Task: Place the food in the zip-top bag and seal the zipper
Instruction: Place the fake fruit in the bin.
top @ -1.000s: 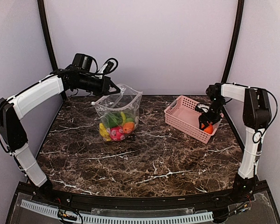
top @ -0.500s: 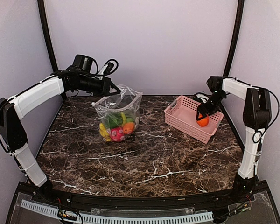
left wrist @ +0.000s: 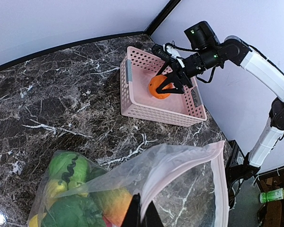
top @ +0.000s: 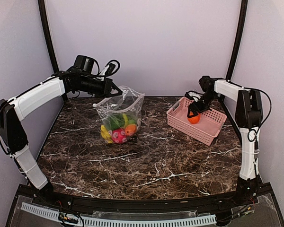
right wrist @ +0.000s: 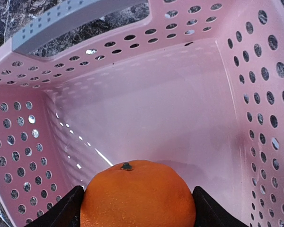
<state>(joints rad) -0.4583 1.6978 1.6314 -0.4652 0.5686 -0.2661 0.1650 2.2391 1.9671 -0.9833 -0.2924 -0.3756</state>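
The clear zip-top bag (top: 120, 111) stands open at the back left and holds several toy foods (top: 117, 128): yellow, green, red-pink and orange pieces. My left gripper (top: 114, 91) is shut on the bag's pinkish top strip (left wrist: 180, 165) and holds the mouth up. My right gripper (top: 195, 113) is shut on a toy orange (top: 194, 118) and holds it above the pink basket's (top: 206, 132) inside. In the right wrist view the orange (right wrist: 137, 196) sits between the two fingers with the basket floor below. It also shows in the left wrist view (left wrist: 158, 87).
The pink slotted basket (left wrist: 146, 106) stands at the back right on the dark marble table (top: 146, 161). Its floor (right wrist: 156, 113) shows nothing else in it. Grey walls and black corner posts close the back and sides.
My right gripper has lifted the orange and carried it leftward in the basket, from the right part to about the middle. The left arm and bag have not moved.
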